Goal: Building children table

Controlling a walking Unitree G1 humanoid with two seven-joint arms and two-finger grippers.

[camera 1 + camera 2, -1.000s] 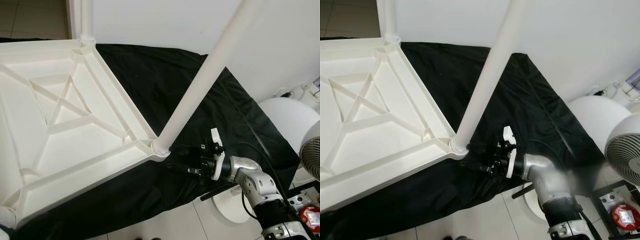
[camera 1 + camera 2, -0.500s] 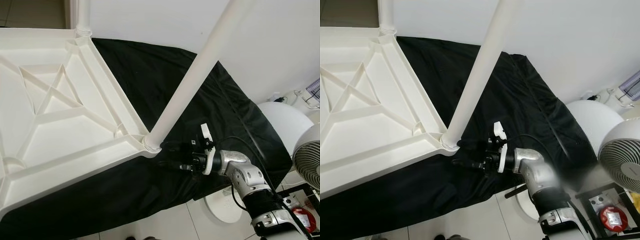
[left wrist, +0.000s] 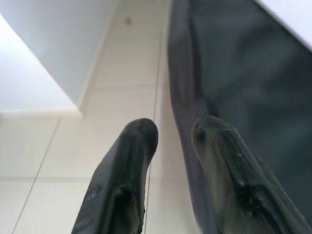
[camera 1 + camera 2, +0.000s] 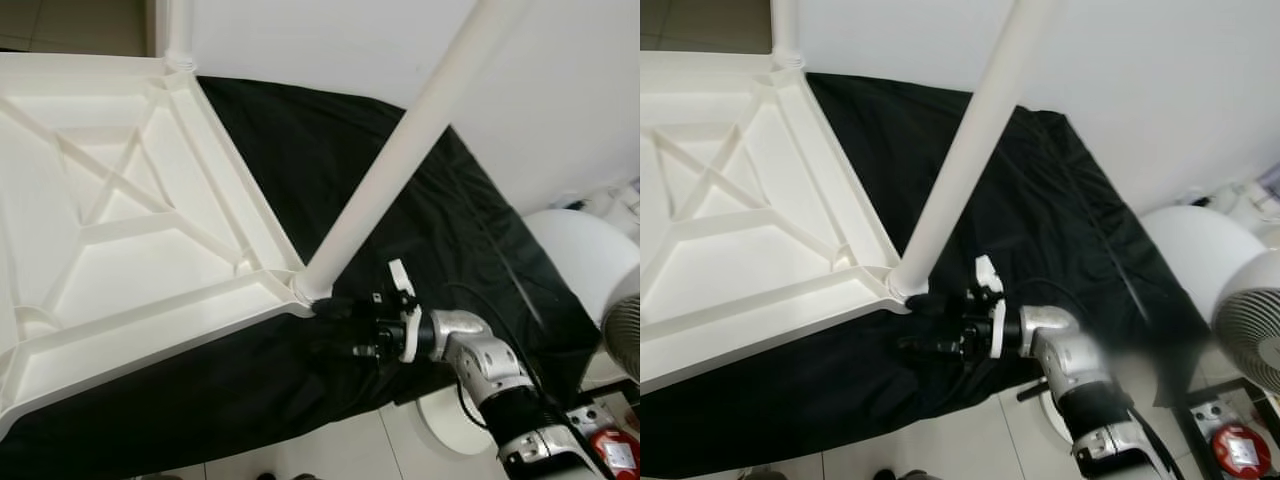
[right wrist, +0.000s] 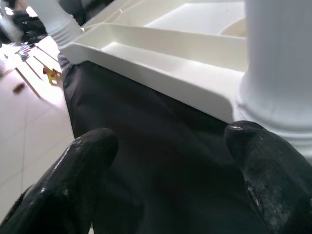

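Note:
A white plastic tabletop (image 4: 130,250) lies upside down on a black cloth (image 4: 300,140). One white leg (image 4: 400,160) stands in its near corner socket and leans up towards me. A second leg (image 4: 178,30) stands at the far corner. My right gripper (image 4: 338,328) is open at the foot of the near leg. One finger (image 5: 263,165) rests against the leg's base (image 5: 278,87), and the other finger (image 5: 78,170) hangs over the cloth below the tabletop's rim (image 5: 161,48). My left gripper (image 3: 175,129) is moving over floor tiles, fingers slightly apart, holding nothing.
A white wall (image 4: 330,40) rises right behind the cloth. At the right stand a white round object (image 4: 585,260) and a fan (image 4: 1250,340). A red item (image 4: 612,452) lies on the tiled floor (image 4: 330,450) near my right arm.
My right gripper has moved left, in towards the foot of the near leg, and one finger now touches it. The head camera has shifted a little.

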